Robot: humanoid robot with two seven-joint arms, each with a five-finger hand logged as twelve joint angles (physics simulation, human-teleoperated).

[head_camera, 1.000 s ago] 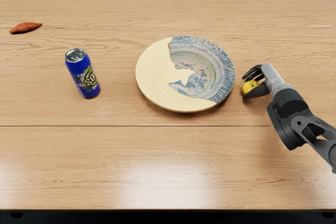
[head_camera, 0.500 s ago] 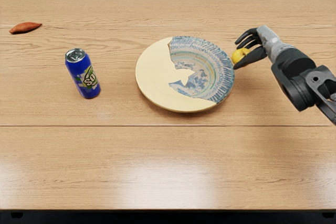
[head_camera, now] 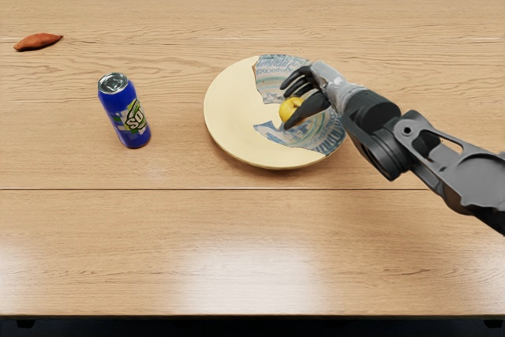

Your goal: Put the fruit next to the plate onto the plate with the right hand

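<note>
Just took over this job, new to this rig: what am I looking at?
This is a simulator's render from the robot's head camera, looking down at a slant on a wooden table. The dark arm from the right edge ends in the right hand, its five fingers curled around a small yellow fruit over the plate. I cannot tell whether the fruit touches it. Further left stands a blue can; far back lies a sweet potato. The left arm is out of view.

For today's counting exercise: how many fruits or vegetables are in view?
2. A yellow fruit is held by the right hand over the plate; a sweet potato lies at the far left of the table. Nothing else seems hidden.
</note>
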